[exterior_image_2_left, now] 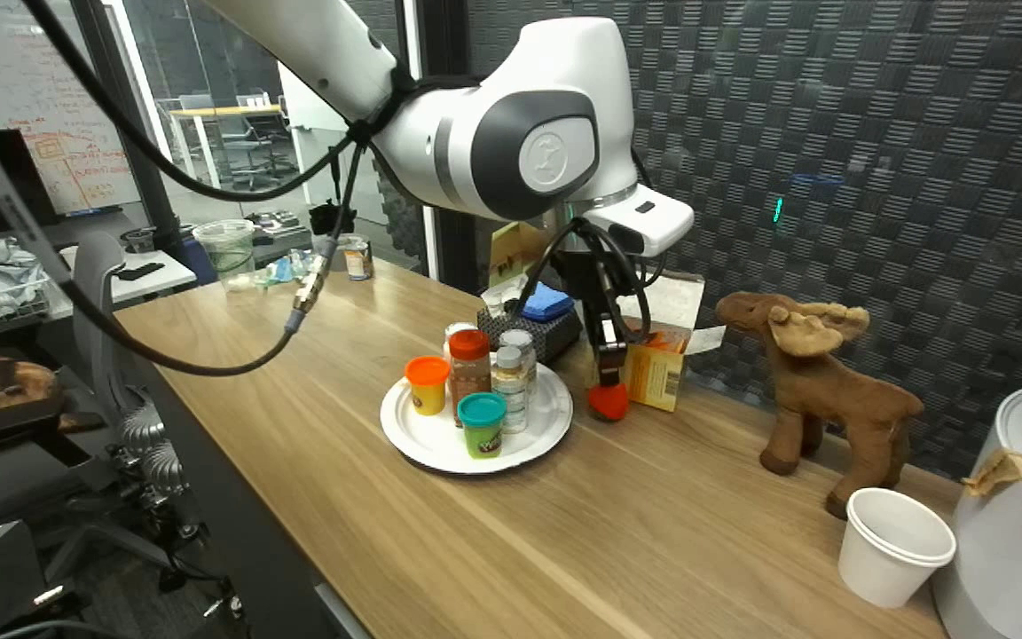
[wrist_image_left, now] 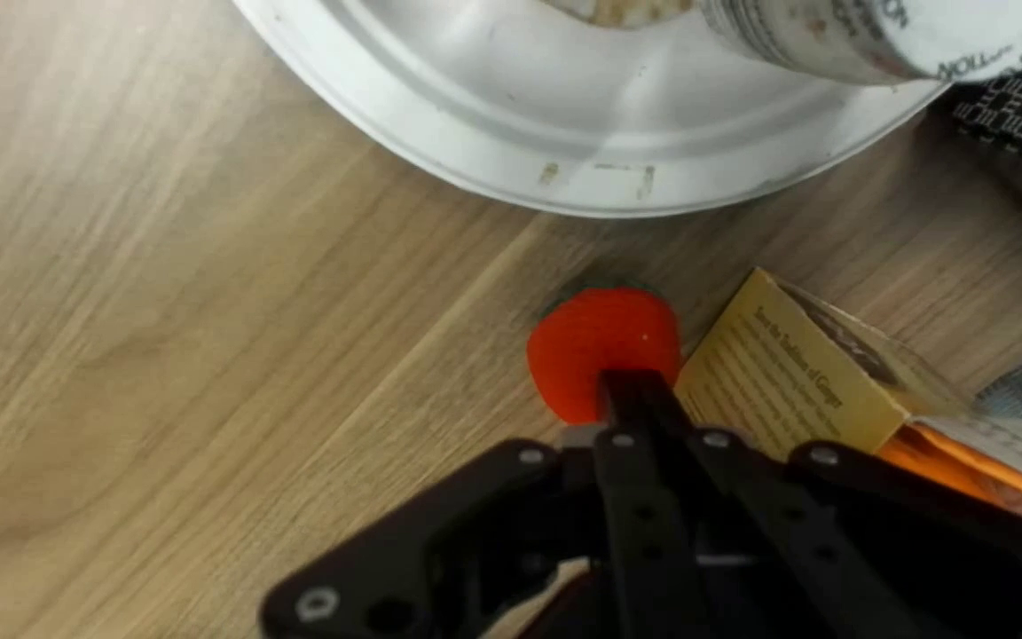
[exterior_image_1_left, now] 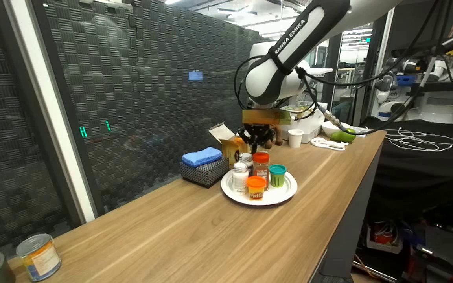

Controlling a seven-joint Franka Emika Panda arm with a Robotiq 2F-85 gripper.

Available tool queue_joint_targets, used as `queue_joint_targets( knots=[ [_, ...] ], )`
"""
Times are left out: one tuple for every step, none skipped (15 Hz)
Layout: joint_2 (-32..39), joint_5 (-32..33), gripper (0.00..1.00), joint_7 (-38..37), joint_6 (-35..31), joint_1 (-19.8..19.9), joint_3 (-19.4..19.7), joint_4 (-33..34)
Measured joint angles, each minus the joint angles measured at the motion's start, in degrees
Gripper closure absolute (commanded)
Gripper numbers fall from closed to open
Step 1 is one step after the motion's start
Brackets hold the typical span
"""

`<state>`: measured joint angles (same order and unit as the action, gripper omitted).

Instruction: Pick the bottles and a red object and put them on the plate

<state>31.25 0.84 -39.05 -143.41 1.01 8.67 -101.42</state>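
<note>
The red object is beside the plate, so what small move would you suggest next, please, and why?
I'd cautiously try a slight test lift: the pincer is shut right at the red object, which sits beside the plate, but whether it grips is unclear.

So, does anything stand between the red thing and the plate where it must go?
Nothing visible: in the wrist view, only a strip of table separates the red thing from the plate. The yellow box stands beside the red thing, off that path. Bottles stand further in on the plate.
</note>
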Motion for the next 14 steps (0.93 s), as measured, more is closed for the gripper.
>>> queue_joint_targets(
  knots=[
    [0.0,0.0,0.53,0.0,0.0,0.0,0.0,0.0],
    [0.1,0.0,0.44,0.0,-0.1,0.0,0.0,0.0],
    [0.2,0.0,0.37,0.0,-0.1,0.0,0.0,0.0],
    [0.4,0.0,0.31,0.0,-0.3,0.0,0.0,0.0],
    [0.5,0.0,0.22,0.1,-0.4,0.0,0.0,0.0],
    [0.7,0.0,0.15,0.1,-0.6,0.0,0.0,0.0],
    [1.0,0.0,0.07,0.2,-0.8,0.0,0.0,0.0],
    [1.3,0.0,0.01,0.2,-0.8,0.0,0.0,-0.1],
    [1.9,0.0,0.00,0.3,-0.8,0.1,0.0,-0.3],
    [2.2,0.0,0.00,0.4,-1.0,0.2,0.0,-0.3],
    [2.4,-0.1,0.00,0.5,-1.0,0.3,0.0,-0.3],
    [2.6,-0.1,0.00,0.7,-1.0,0.5,0.0,-0.3],
    [2.6,-0.3,0.00,0.9,-1.0,0.6,0.0,-0.3],
    [2.7,-0.7,0.00,1.2,-1.0,0.6,0.0,-0.3]
  ],
)
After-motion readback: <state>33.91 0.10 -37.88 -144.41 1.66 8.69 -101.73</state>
